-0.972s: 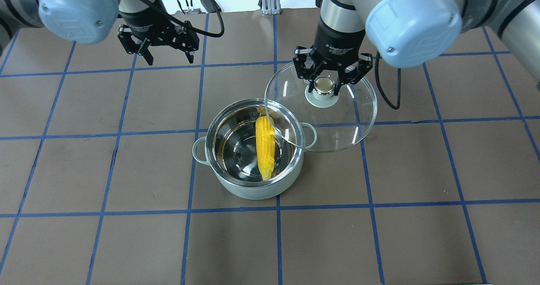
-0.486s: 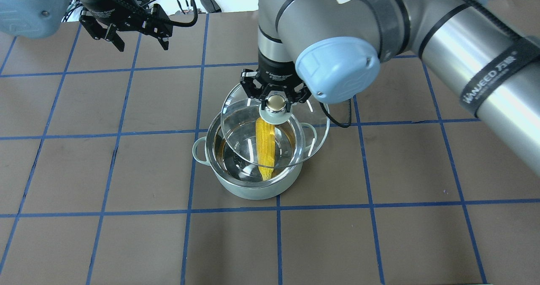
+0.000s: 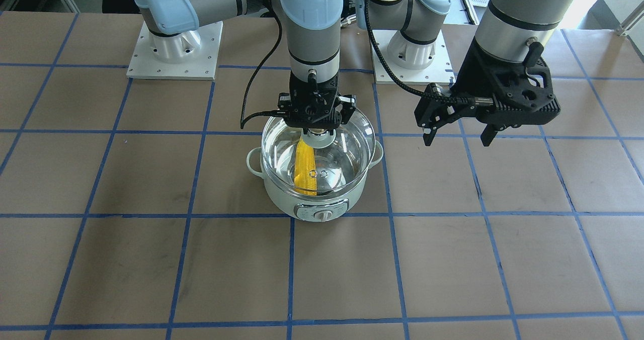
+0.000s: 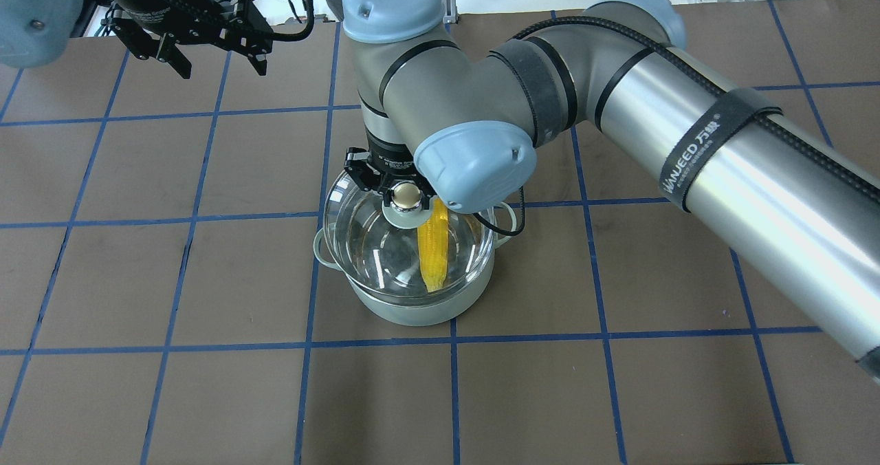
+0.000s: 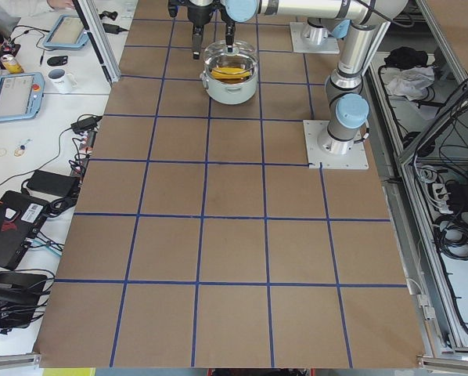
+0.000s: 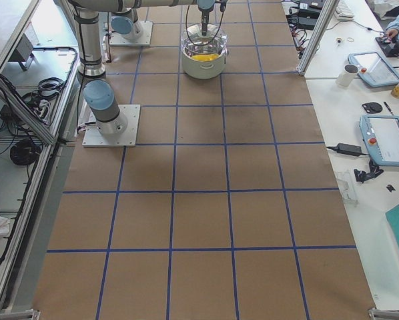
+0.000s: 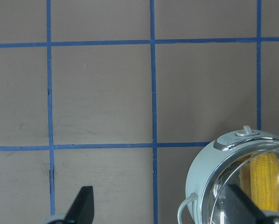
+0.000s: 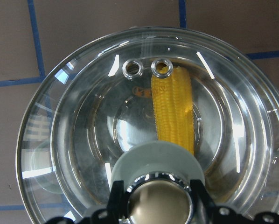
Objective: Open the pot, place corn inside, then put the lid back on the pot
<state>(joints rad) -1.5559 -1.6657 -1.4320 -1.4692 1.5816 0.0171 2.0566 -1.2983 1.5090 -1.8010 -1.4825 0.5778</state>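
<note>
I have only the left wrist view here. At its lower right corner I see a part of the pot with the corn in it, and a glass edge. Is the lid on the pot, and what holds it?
Observer: The right tool is shut on the top of the lid, which sits over the opening of the pot. I cannot tell whether its rim rests on the pot.
Operator: Is the corn wholly inside?
Observer: Yes. In the right wrist view the whole corn lies inside the pot, under the glass.
Operator: Is my left tool near them?
Observer: No. In the front-facing view the left tool hangs open and empty, apart from the pot and the right tool.
</note>
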